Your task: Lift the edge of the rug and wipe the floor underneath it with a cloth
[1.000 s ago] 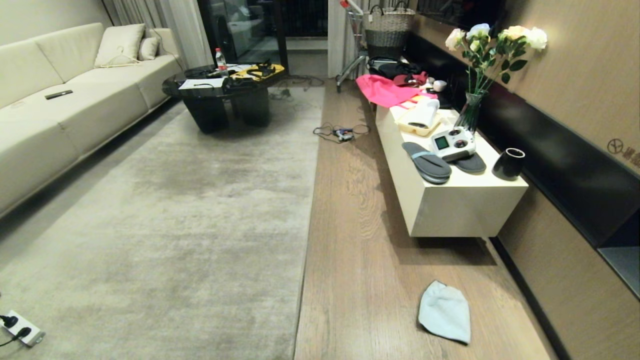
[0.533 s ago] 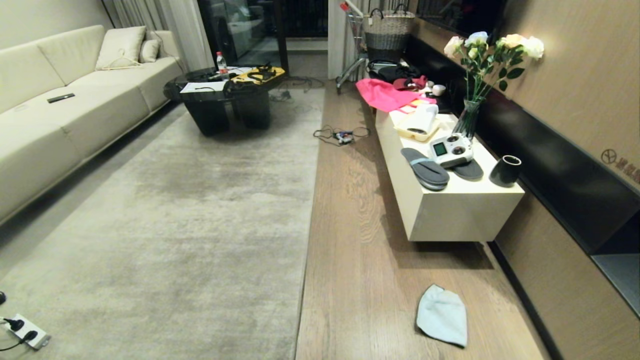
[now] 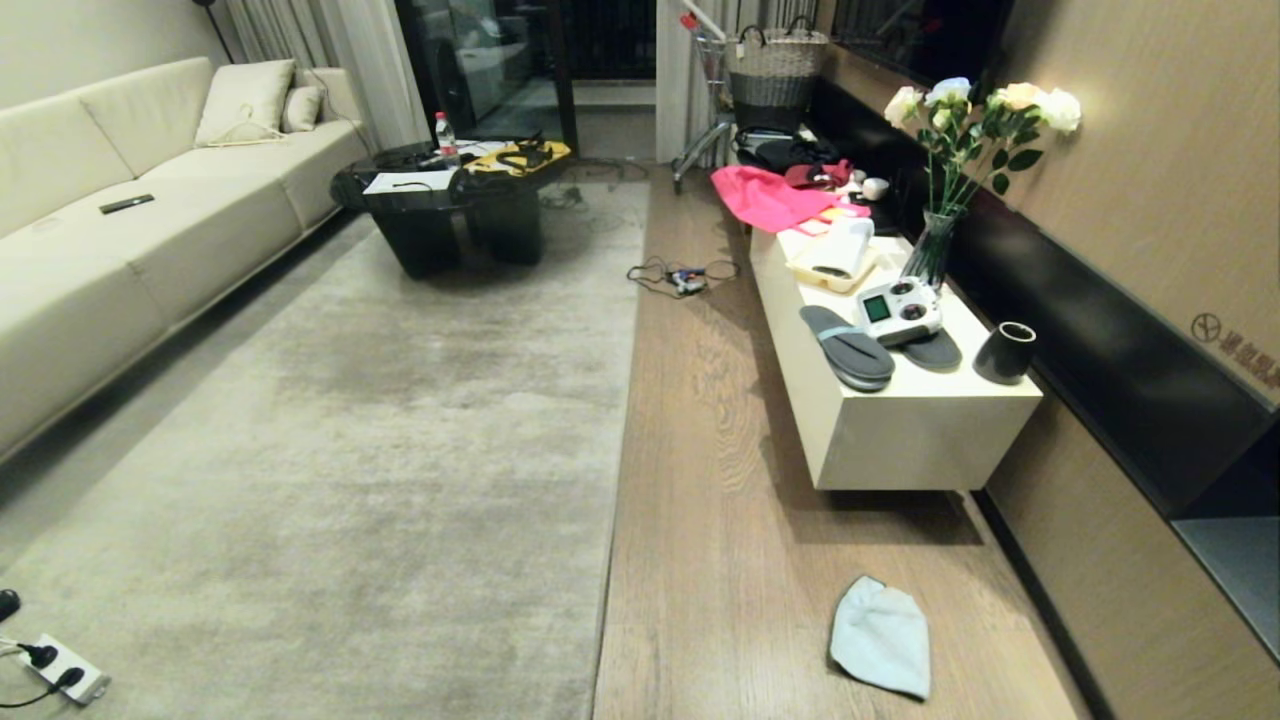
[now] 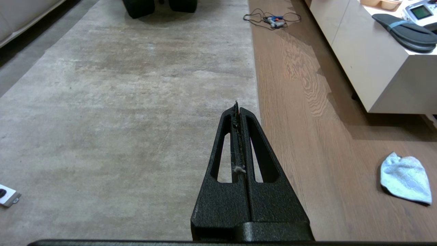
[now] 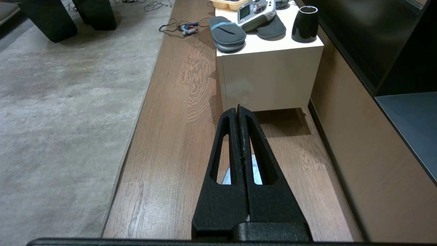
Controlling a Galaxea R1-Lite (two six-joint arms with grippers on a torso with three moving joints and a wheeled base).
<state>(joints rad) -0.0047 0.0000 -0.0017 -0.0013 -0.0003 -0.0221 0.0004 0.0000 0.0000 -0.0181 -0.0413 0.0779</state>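
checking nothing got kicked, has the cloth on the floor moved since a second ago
No. The cloth keeps its spot on the floor near the white cabinet; the whole view shifted together, so the camera moved.

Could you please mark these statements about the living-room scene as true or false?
1. The cloth lies on the floor, apart from the rug edge. True.
2. The left gripper holds the cloth. False: it is shut on nothing, and the cloth lies on the wood off to its side.
3. The rug edge is lifted off the floor. False: it lies flat along the planks.
4. A pair of grey slippers sits on the white cabinet. True.
5. The right gripper is open. False: its fingers are pressed together, with the cloth partly hidden behind them.
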